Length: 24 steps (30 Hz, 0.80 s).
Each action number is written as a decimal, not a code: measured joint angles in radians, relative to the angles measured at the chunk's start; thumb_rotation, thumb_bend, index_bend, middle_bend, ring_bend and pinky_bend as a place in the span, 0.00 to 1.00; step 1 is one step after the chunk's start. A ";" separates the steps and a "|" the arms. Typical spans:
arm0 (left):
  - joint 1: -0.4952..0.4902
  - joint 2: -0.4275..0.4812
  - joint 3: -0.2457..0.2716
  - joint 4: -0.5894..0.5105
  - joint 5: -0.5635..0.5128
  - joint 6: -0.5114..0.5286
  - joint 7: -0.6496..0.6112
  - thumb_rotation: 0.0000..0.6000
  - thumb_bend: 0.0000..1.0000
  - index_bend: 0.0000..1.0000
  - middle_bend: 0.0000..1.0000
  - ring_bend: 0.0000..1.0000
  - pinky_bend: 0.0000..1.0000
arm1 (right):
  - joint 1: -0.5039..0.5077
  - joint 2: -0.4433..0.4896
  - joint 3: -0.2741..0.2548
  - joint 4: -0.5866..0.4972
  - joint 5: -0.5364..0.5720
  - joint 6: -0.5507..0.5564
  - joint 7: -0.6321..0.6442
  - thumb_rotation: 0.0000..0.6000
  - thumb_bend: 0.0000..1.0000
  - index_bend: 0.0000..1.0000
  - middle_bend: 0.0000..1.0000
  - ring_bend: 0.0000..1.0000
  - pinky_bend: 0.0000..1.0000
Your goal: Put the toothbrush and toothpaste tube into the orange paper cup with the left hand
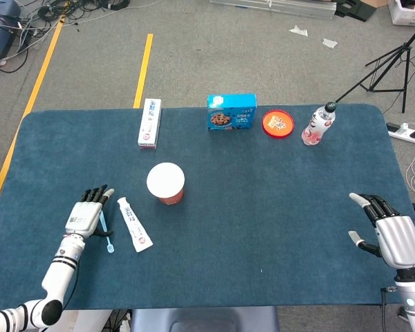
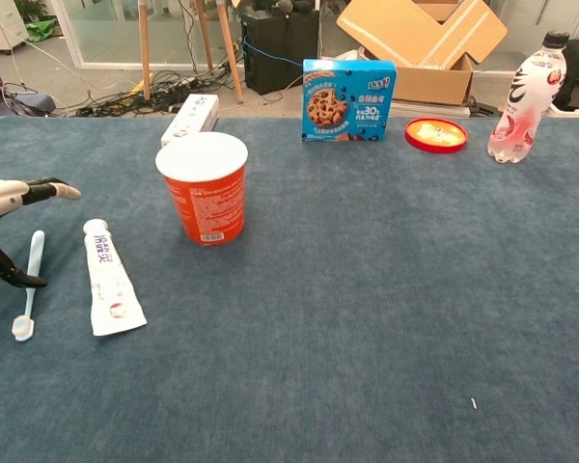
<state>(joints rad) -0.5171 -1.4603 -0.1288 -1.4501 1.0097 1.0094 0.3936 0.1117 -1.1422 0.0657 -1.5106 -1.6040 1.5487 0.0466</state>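
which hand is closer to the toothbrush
Left. The left hand is right beside the toothbrush; the right hand is far across the table.
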 measured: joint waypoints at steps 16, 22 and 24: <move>-0.015 -0.023 0.008 0.048 -0.047 -0.024 0.012 1.00 0.00 0.00 0.00 0.00 0.00 | 0.003 -0.001 -0.002 0.003 0.002 -0.007 -0.002 1.00 0.17 0.22 0.26 0.22 0.53; -0.017 -0.026 0.014 0.059 -0.052 -0.025 0.016 1.00 0.00 0.00 0.00 0.00 0.00 | 0.005 -0.004 -0.003 0.004 0.003 -0.012 -0.005 1.00 0.16 0.22 0.26 0.22 0.53; -0.018 -0.026 0.015 0.059 -0.049 -0.022 0.018 1.00 0.00 0.00 0.00 0.00 0.00 | 0.006 -0.004 -0.003 0.005 0.003 -0.013 -0.006 1.00 0.16 0.22 0.26 0.22 0.53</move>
<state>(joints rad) -0.5347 -1.4868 -0.1135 -1.3909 0.9604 0.9876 0.4119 0.1173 -1.1464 0.0625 -1.5061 -1.6012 1.5359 0.0401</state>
